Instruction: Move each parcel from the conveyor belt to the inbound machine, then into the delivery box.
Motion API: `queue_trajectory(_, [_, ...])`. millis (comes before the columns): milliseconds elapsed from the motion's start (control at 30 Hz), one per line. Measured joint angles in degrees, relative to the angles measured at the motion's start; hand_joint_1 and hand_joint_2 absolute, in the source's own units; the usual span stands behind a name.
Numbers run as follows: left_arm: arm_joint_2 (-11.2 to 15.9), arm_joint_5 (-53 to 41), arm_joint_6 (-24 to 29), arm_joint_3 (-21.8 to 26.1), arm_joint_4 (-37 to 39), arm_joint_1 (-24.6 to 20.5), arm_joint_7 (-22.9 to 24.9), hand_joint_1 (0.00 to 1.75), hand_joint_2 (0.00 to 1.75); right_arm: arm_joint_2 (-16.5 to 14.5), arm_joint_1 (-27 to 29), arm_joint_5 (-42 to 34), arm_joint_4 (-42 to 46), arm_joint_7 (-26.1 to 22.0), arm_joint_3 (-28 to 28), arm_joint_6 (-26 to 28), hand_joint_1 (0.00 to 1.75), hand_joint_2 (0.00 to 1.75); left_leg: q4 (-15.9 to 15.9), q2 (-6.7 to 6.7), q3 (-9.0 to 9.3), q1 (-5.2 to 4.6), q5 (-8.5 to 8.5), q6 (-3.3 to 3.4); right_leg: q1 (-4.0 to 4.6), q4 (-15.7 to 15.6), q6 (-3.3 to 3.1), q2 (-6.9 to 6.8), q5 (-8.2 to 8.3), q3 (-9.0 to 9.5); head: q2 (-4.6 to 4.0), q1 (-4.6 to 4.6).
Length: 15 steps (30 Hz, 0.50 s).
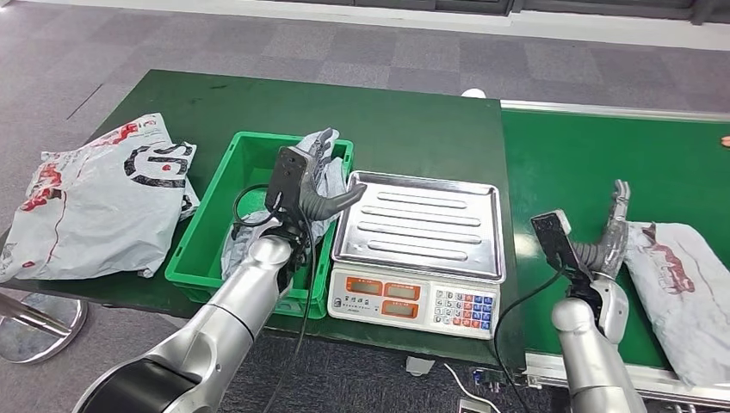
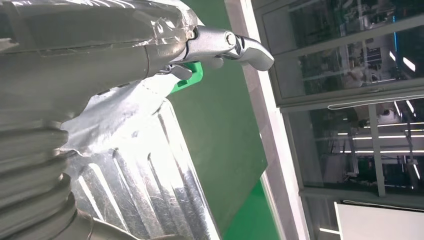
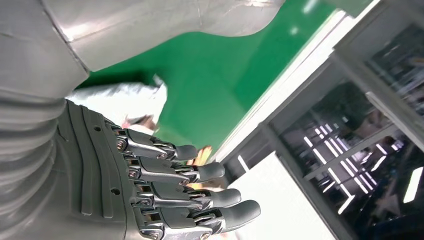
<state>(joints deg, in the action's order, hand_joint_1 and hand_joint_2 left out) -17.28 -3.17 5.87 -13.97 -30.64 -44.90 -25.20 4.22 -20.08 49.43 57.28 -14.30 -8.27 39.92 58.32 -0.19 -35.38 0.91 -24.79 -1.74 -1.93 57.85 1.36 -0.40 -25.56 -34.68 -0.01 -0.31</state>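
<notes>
- A grey parcel [image 1: 323, 172] is lying in the green delivery box [image 1: 215, 211], under the left hand, at about 9 o'clock from the scale.
- The left hand is open over that parcel, not gripping it; in the left wrist view its thumb [image 2: 227, 45] is lying across the crinkled plastic [image 2: 105, 112].
- The inbound machine, a scale with a steel tray [image 1: 422, 225] and a keypad front [image 1: 413, 303], is sitting at the tabletop's [image 1: 413, 129] near edge, just beside the box.
- A second grey parcel [image 1: 680, 292] is lying on the green conveyor belt [image 1: 594, 163] at 3 o'clock from the scale.
- The right hand [image 1: 609, 237] is hovering just beside this parcel with its fingers [image 3: 200, 172] spread straight and holding nothing.
- A larger grey bag with red and black print [image 1: 95, 198] is resting on the tabletop at 9 o'clock from the box.
</notes>
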Motion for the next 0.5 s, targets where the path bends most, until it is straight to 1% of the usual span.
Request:
queue_trajectory(100, [-0.06,0.00,0.54,-0.63,0.00,-0.12,-0.42,0.00,1.75,-0.03,-0.26,8.20,-1.63,2.84,-3.64,0.02,0.00,1.75,0.00,0.00,0.00,0.00,0.00,0.00,0.00,0.00,0.00,-0.03,0.00,-0.01,-0.01,-0.01])
queue_trajectory(167, [-0.13,0.09,0.77,-0.85,0.00,-0.19,-0.56,0.00,1.75,-0.04,-0.44,12.18,-2.82,4.39,-6.57,0.01,0.00,1.75,-0.01,-0.04,-0.02,0.01,0.01,0.00,0.01,0.00,0.00,-0.09,0.00,0.01,-0.02,0.00])
queue_trajectory(267, [-0.16,0.11,0.86,-0.97,0.01,-0.28,-0.57,0.00,1.75,-0.04,-0.59,13.43,-3.98,4.99,-9.45,0.02,0.00,1.75,-0.01,0.01,-0.01,0.00,0.01,0.00,0.01,0.00,0.00,0.01,0.00,0.01,-0.02,0.01])
queue_trajectory(400, [-0.22,0.11,0.88,-1.25,0.02,-0.35,-0.60,0.00,1.75,-0.04,-0.76,14.10,-5.12,5.49,-11.33,0.03,0.00,1.75,0.00,0.04,-0.01,0.00,0.00,0.00,0.00,0.00,0.00,0.05,0.00,-0.01,-0.02,0.01])
queue_trajectory(500, [-0.25,0.19,0.91,-1.26,0.03,-0.43,-0.65,0.00,1.75,0.14,-1.22,16.41,-6.83,8.03,-12.61,0.03,0.00,1.75,0.00,0.04,0.00,0.00,0.00,0.00,0.00,0.00,0.00,0.04,0.00,-0.01,-0.02,0.00])
